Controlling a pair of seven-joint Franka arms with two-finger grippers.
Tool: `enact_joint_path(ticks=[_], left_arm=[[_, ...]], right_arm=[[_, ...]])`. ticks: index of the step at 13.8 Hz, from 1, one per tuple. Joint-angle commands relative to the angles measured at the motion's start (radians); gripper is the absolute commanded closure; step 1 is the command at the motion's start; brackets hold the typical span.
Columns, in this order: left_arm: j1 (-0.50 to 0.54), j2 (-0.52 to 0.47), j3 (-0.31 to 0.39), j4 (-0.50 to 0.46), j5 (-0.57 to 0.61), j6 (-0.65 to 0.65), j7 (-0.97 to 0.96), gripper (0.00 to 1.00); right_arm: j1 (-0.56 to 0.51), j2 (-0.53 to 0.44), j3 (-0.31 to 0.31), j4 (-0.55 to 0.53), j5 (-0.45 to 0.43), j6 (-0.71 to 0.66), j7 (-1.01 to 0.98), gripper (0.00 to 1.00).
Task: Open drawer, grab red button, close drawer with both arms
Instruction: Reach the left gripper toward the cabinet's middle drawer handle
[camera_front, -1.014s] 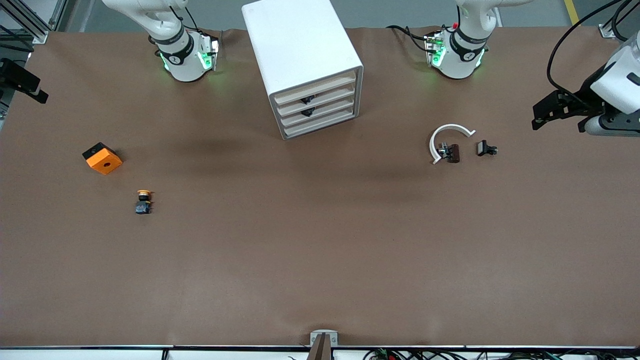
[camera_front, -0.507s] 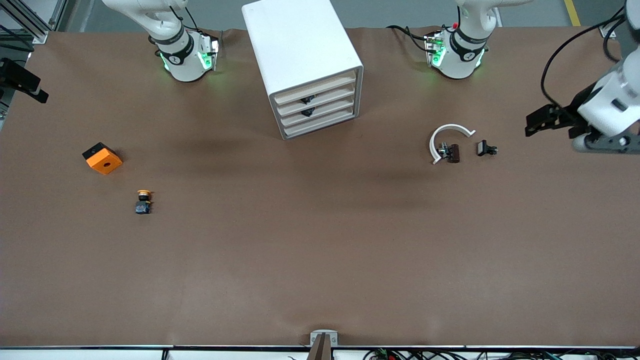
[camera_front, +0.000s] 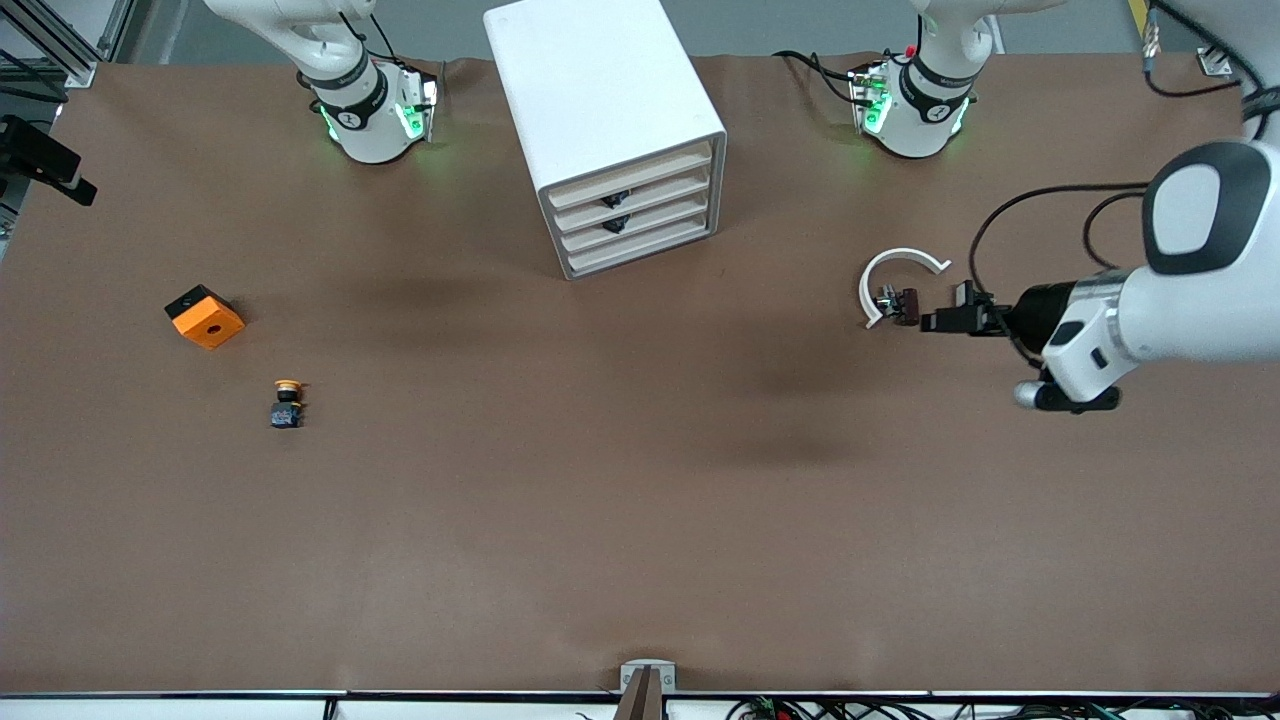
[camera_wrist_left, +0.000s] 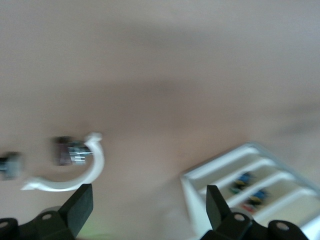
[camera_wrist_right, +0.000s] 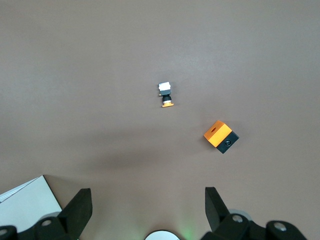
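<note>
The white cabinet (camera_front: 600, 90) stands between the arms' bases, with its four beige drawer fronts (camera_front: 640, 215) all shut. Small dark things (camera_front: 614, 200) show in the gaps of the two middle drawers, and no red-capped button shows clearly. My left gripper (camera_front: 930, 322) is open and empty, well above the table beside a white ring. In the left wrist view its gripper (camera_wrist_left: 148, 210) points toward the cabinet (camera_wrist_left: 215, 175). My right gripper shows partly at the far left edge of the front view. In the right wrist view it (camera_wrist_right: 148, 210) is open and empty, high over the table by the cabinet's corner (camera_wrist_right: 25, 200).
A white C-shaped ring (camera_front: 885, 275) with a brown part (camera_front: 903, 305) and a small black part (camera_front: 965, 293) lie under the left gripper. A yellow-capped button (camera_front: 287, 402) and an orange box (camera_front: 204, 316) lie toward the right arm's end, also in the right wrist view (camera_wrist_right: 166, 95).
My left arm has swung in from the table's edge at its own end and come down toward the white ring. Nothing else has moved.
</note>
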Motion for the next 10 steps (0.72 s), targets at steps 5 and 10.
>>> enact_joint_path(ticks=[5, 10], left_arm=[[-0.072, 0.105, -0.005, 0.026, -0.175, -0.006, -0.278, 0.00], [-0.188, 0.157, -0.005, 0.023, -0.163, -0.059, -0.631, 0.00]], right_arm=[[-0.013, -0.013, 0.008, -0.001, 0.002, -0.010, -0.011, 0.00], [-0.010, -0.013, 0.008, -0.001, 0.002, -0.011, -0.008, 0.00]])
